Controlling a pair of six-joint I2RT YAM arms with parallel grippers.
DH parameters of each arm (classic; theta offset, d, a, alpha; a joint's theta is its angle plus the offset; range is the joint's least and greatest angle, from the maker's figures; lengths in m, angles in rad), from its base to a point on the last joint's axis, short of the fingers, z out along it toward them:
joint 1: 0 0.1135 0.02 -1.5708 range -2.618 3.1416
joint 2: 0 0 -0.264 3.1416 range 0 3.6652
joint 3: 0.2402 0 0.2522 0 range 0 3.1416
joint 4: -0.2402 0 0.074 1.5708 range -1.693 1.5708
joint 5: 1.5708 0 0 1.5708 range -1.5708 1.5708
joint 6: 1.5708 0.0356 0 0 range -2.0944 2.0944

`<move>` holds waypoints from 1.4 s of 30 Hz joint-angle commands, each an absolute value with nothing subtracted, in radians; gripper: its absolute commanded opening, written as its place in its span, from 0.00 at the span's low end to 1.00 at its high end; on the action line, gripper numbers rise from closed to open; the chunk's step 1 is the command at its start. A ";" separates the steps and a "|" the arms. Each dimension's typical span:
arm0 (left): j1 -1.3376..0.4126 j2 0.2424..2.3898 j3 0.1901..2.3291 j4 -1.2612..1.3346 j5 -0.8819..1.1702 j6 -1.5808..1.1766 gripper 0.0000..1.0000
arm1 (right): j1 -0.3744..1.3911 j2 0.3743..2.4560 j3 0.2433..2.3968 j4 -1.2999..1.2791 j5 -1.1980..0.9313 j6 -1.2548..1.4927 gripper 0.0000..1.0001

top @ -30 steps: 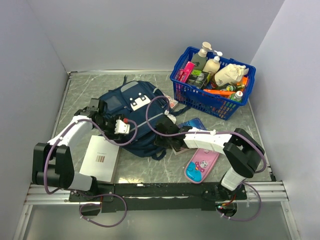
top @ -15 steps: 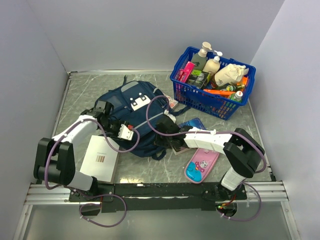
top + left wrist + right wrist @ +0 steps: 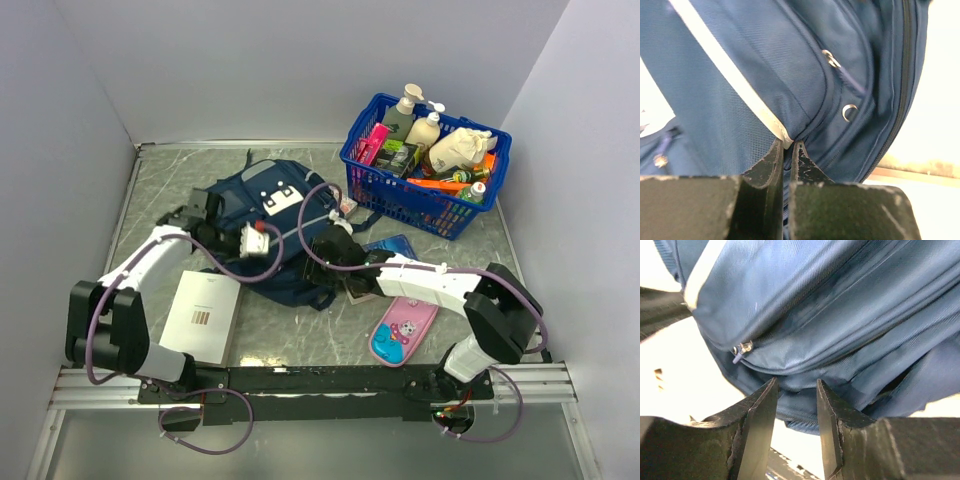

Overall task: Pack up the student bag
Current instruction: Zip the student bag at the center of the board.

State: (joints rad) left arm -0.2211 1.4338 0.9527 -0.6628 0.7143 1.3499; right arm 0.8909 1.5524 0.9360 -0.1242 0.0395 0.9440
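The student bag (image 3: 270,200) is a navy backpack with a white patch, bunched up in the middle of the table. My left gripper (image 3: 258,240) reaches in from the left. In the left wrist view, the left gripper (image 3: 788,145) is shut on the student bag (image 3: 790,75), pinching a fold of fabric where the grey trim ends. My right gripper (image 3: 325,246) is at the bag's right edge. Its fingers (image 3: 765,400) stand apart in the right wrist view, and the bag's lower seam (image 3: 800,375) lies just past their tips, untouched by either.
A blue plastic basket (image 3: 410,200) full of bottles and packets stands at the back right. A white book (image 3: 203,315) lies front left. A pink pencil case (image 3: 403,330) lies front right under the right arm, with a blue flat item (image 3: 390,245) behind it.
My left gripper has closed on the bag's fabric and drawn it up and back. My right gripper has opened and let go of the bag.
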 commanded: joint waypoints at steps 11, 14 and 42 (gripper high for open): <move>-0.202 1.295 1.106 -0.715 0.930 1.085 0.01 | 0.983 1.444 0.984 0.047 0.124 0.858 0.55; -0.224 1.299 1.111 -0.701 0.928 1.055 0.01 | 0.994 1.428 0.962 0.123 0.117 0.854 0.58; -0.264 1.328 1.124 -0.710 0.885 1.065 0.01 | 1.097 1.391 1.054 -0.021 0.298 0.712 0.54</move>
State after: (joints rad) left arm -0.2550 1.3457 1.0794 -0.7307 0.7906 1.0752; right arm 1.0924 1.3964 1.0138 -0.0132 0.2459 0.7338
